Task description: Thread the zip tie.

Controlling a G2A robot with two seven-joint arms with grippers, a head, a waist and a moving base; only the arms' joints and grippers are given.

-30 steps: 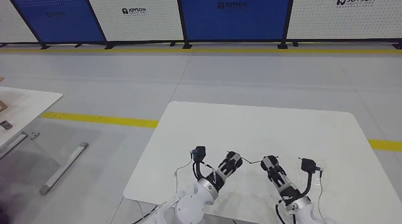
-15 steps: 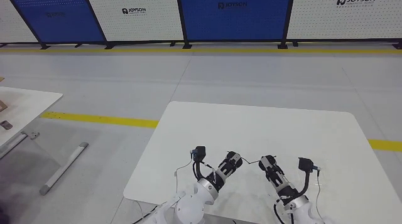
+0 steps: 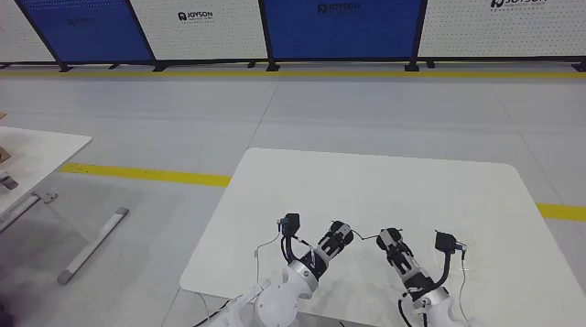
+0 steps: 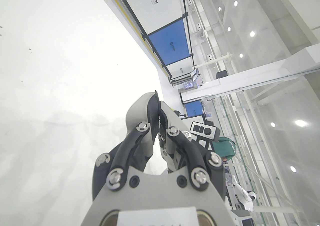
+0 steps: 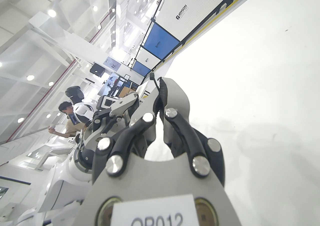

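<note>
A thin black zip tie (image 3: 364, 234) spans the short gap between my two grippers above the front part of the white table (image 3: 385, 180). My left gripper (image 3: 341, 232) is shut on one end of it. In the left wrist view the pads of the left gripper (image 4: 158, 103) press together, with a black sliver at their tip. My right gripper (image 3: 389, 235) is shut on the other end. In the right wrist view a short black piece of the zip tie (image 5: 153, 79) sticks out past the closed right gripper (image 5: 160, 91). The left gripper (image 5: 120, 105) sits close beside it.
The tabletop carries nothing else, and its front edge (image 3: 197, 281) lies close under the arms. A second white table (image 3: 37, 158) stands off to the left across the floor. Blue and white partition panels (image 3: 339, 6) line the back.
My right gripper has crept a little toward the left one, shortening the gap. The left gripper has held its place.
</note>
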